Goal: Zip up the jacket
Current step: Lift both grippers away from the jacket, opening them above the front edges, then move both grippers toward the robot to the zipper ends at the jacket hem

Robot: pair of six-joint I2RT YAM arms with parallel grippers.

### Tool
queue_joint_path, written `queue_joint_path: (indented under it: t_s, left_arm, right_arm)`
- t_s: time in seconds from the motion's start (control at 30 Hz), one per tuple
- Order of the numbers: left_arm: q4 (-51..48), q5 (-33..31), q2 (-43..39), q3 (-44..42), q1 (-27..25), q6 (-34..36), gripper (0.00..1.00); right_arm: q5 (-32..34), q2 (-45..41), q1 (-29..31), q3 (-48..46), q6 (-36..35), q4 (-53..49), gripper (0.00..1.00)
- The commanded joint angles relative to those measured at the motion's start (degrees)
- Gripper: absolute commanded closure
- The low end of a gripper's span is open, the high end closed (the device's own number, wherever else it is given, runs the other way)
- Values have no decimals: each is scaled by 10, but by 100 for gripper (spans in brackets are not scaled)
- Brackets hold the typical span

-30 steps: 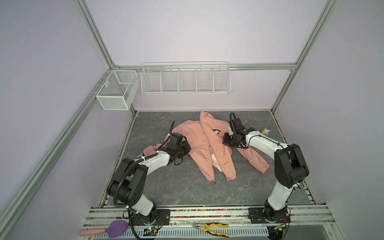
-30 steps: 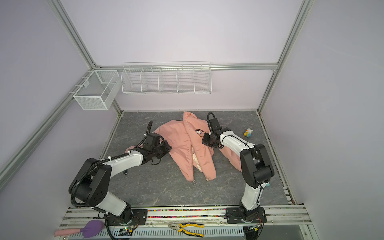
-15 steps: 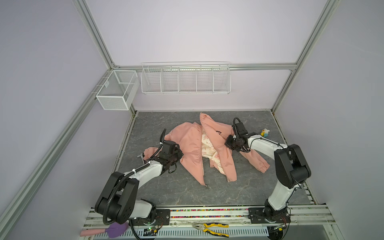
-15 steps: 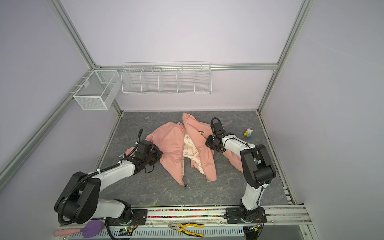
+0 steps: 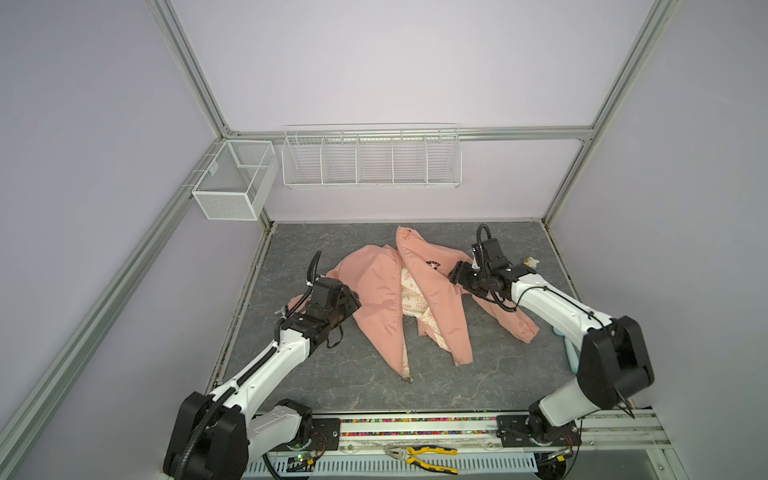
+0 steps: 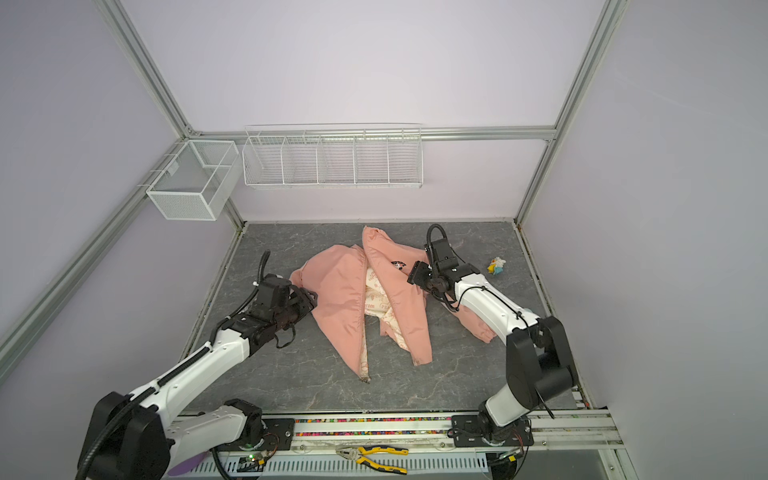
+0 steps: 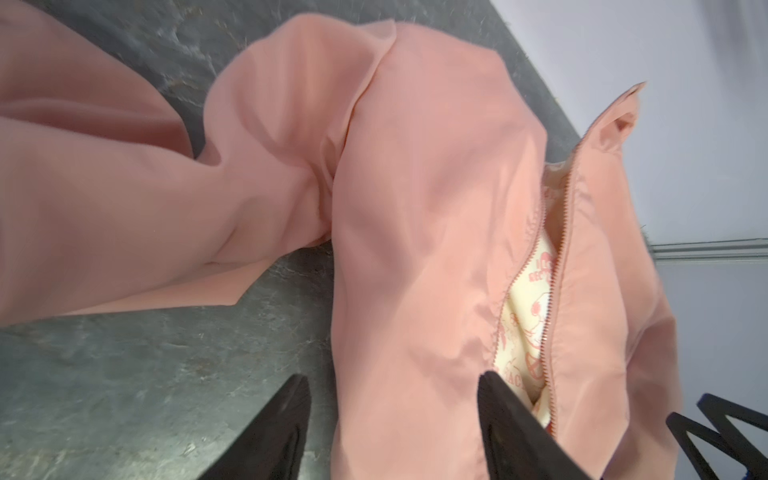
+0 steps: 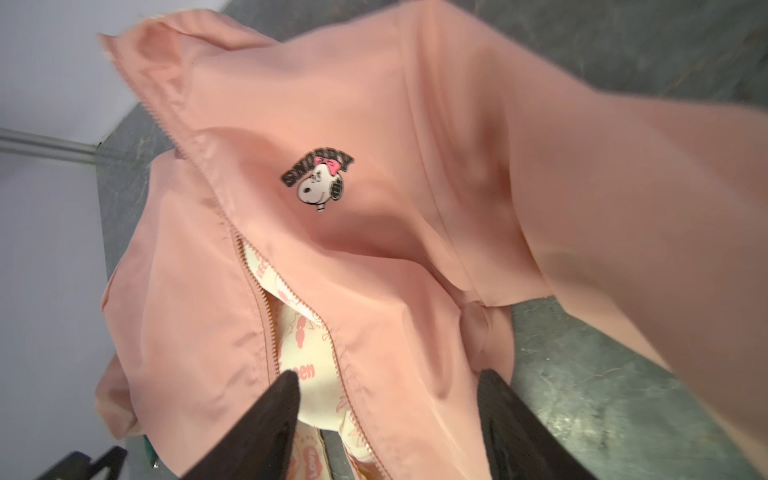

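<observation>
Jacket (image 5: pixel 382 299) lies front-up near mid bench (image 5: pixel 332 374), collar toward the back wall, unzipped. Its 2 front panels part toward the hem & cream lining (image 5: pixel 413 297) shows btwn them. Zip teeth (image 7: pixel 561 266) run down both open edges, not meshed. Small dark bit (image 5: pixel 408 379) sits at the hem tip of the panel on the views' left, prob. the zip's end, too small to tell. Chest patch (image 8: pixel 318 180) w/ a cartoon dog is on the other panel.

L pincer (image 5: pixel 354 304) sits low at the jacket's outer edge. The wrist view shows its 2 fingers (image 7: pixel 286 415) spread, pink fabric lying btwn them, nothing pinched. R pincer (image 5: pixel 455 274) is at the opposite side, just beside the patch. Its fingers (image 8: pixel 274 415) are also spread wide, straddling panel edge & lining, no grip seen.

1 sleeve (image 5: pixel 511 324) runs out past the R arm. Small toy (image 6: pixel 496 266) lies near the bench's right edge, well apart from the jacket. Pliers (image 5: pixel 424 455) lie on the front rail.
</observation>
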Motion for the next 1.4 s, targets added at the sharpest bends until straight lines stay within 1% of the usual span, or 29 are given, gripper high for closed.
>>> queue_joint_path:
  t_s: [0.0,0.07,0.1,0.17,0.23,0.4,0.53,0.6,0.73,0.77,0.83,0.9,0.97,1.0,1.07,1.13,1.2,1.27,1.37]
  left_arm:
    - [-57,-31,-16,57,1,71,26]
    - [-67,-20,17,111,2,128,23]
    - [-76,-9,51,146,1,158,21]
    - [-98,5,119,222,1,212,21]
    - [-113,19,187,280,1,258,20]
    - [-141,49,352,405,1,348,21]
    - [-157,46,458,485,2,372,21]
    - [-170,38,510,523,2,370,22]
    - [-185,19,584,575,1,361,25]
    - [-188,6,597,584,2,359,27]
    - [-201,-20,619,603,2,348,37]
    - [-211,-33,637,626,3,343,56]
    - [-216,-47,648,642,3,339,72]
    - [-222,-64,654,652,5,330,79]
    - [-231,-80,661,672,6,323,88]
    - [-228,-85,665,684,10,322,92]
    - [-231,-107,668,701,11,316,95]
    - [-234,-121,673,720,12,315,97]
    - [-241,-124,686,755,16,318,98]
  right_arm:
    - [52,-21,0,43,-86,-65,15]
    - [59,7,-1,97,-140,-101,10]
    - [55,31,0,130,-171,-120,9]
    - [42,82,0,188,-223,-148,8]
    - [42,133,0,238,-264,-171,8]
    - [94,237,-2,333,-338,-205,6]
    - [124,304,-7,392,-356,-225,5]
    - [128,346,-11,429,-353,-243,5]
    - [137,423,-12,499,-344,-281,6]
    - [136,437,-13,510,-340,-284,8]
    - [129,458,-17,527,-327,-288,16]
    - [119,472,-24,538,-309,-291,27]
    - [107,474,-31,537,-291,-285,37]
    - [104,473,-36,533,-282,-281,43]
    - [97,467,-45,525,-267,-273,57]
    - [95,461,-54,515,-255,-265,69]
    - [94,452,-64,506,-244,-258,77]
    - [91,445,-75,501,-230,-256,81]
    - [78,435,-92,494,-213,-249,86]
